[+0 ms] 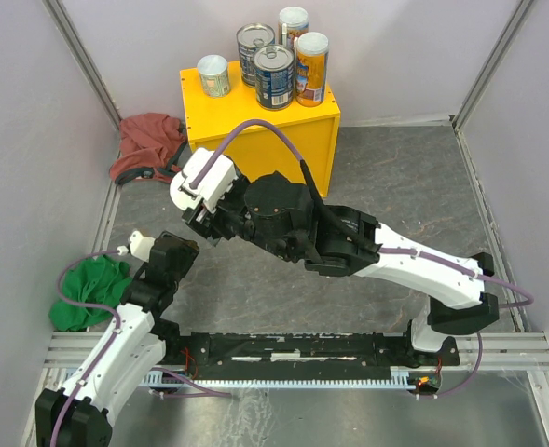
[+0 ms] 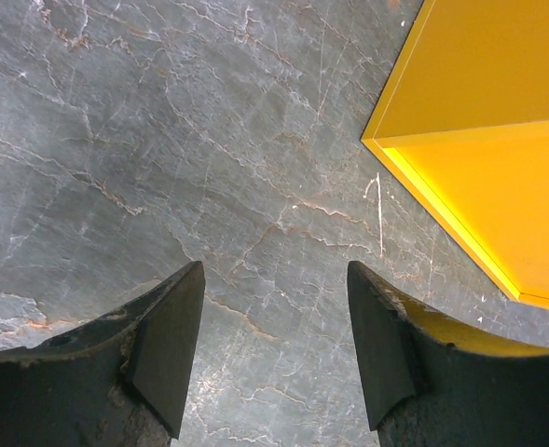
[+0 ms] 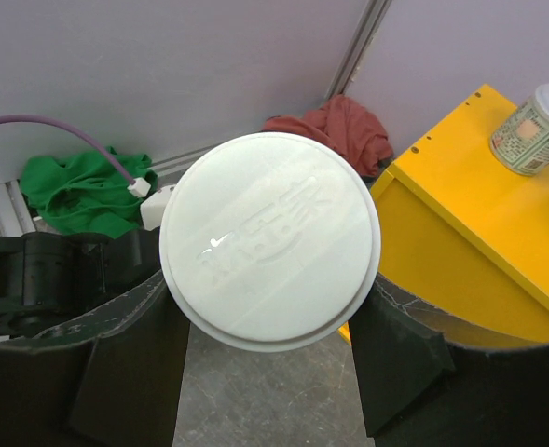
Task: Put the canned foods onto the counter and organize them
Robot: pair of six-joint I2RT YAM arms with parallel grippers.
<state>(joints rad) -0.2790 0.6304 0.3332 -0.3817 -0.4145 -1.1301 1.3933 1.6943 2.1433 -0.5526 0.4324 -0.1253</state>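
The counter (image 1: 255, 140) is a yellow box at the back with several canned foods on top: a short white-lidded can (image 1: 213, 74), two silver-topped tins (image 1: 274, 76), and two tall orange cans (image 1: 311, 67). My right gripper (image 1: 199, 216) hangs in front of the counter's left corner, shut on a white-lidded can (image 3: 269, 237) whose round lid fills the right wrist view. To the right in that view are the counter (image 3: 460, 233) and the short can (image 3: 532, 130). My left gripper (image 2: 274, 270) is open over bare floor, with the counter (image 2: 479, 140) to its upper right.
A red cloth (image 1: 148, 140) lies against the left wall beside the counter, and a green cloth (image 1: 92, 289) lies by the left arm. Grey walls enclose the marbled floor on three sides. The right arm stretches across the middle of the floor.
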